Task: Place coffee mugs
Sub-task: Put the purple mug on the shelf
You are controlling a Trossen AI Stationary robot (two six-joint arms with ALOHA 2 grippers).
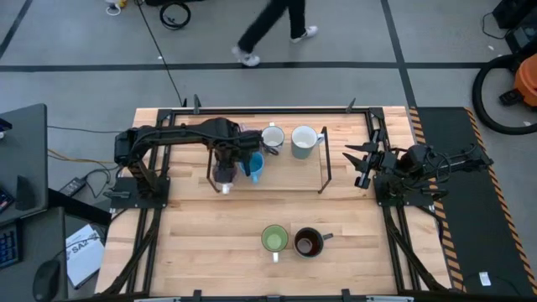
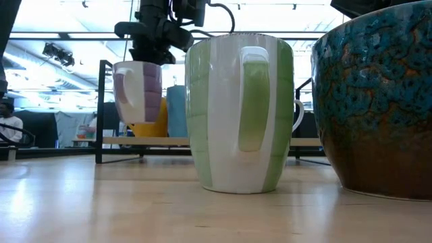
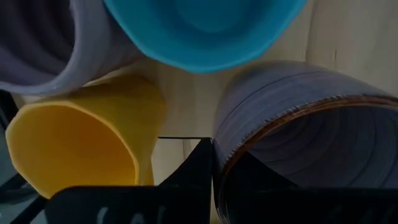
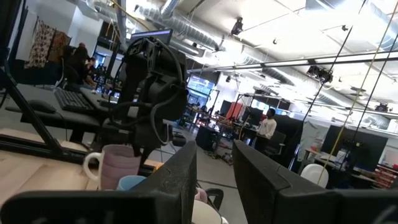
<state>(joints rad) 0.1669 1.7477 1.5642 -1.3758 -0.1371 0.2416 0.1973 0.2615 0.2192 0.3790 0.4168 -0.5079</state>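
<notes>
We see the left arm reaching from the tabletop's [image 1: 210,243] left edge across to a black rack [image 1: 323,159] at the far middle, its end effector [image 1: 225,168] clenched on the rim of a lavender mug [image 1: 223,174], which hangs tilted above the rack in the low view. Just beside that mug on its right sits a blue mug [image 1: 255,165], and the left wrist view shows a yellow mug [image 3: 81,140] and another purple one [image 3: 43,50] crowded close under the end effector, so room there is tight. Further right on the rack stand a white patterned mug [image 1: 273,137] and a pale mug [image 1: 304,140], near each other, with the pale mug's handle close by the rack's right post. Toward the near edge, well apart from the rack, a green mug [image 1: 274,239] and a dark mug [image 1: 308,242] stand upright, just beside each other, with open wood all round them. At the right edge the right arm waits, its end effector [image 1: 362,164] holding nothing, fingers parted, pointing toward the rack's right end. Beyond the tabletop's far edge a person [image 1: 273,29] walks on the floor.
</notes>
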